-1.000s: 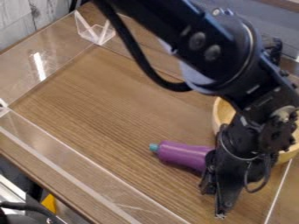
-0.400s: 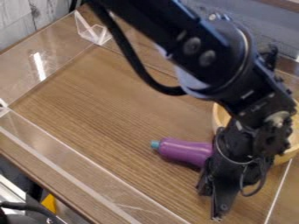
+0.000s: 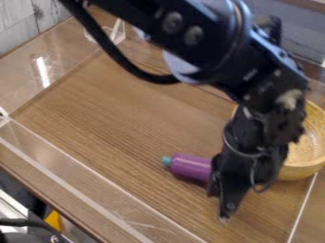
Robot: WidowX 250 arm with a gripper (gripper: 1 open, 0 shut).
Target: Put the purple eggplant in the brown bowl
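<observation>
The wooden desk (image 3: 114, 123) fills most of the view, and a clear plastic wall (image 3: 57, 171) runs along its side at 8 o'clock. The black robot arm (image 3: 203, 47) enters from 11 o'clock and reaches across to the part of the desk at 5 o'clock, where it bends down.

The purple eggplant (image 3: 193, 168) lies at about 5 o'clock from the middle of the desk. Its teal stem cap (image 3: 168, 162) points to 9 o'clock. Its thicker end, at 3 o'clock, is hidden behind the black body of the claw (image 3: 227, 207), so only the cap and the nearer half of the purple body are visible.

The claw points straight down, and its dark fingers come together into one narrow tip just at 5 o'clock from the eggplant. The claw is clenched, and no gap shows between the fingers. Because the fingers cover the thick end of the eggplant, I cannot tell whether they are pressing on it or only standing in front of it. The eggplant rests on the desk.

The brown bowl (image 3: 305, 157) stands at 3 o'clock, near the desk's edge. Part of it is covered by the wrist. The eggplant is outside the bowl, near it on its 9 o'clock side, with the claw between them.
</observation>
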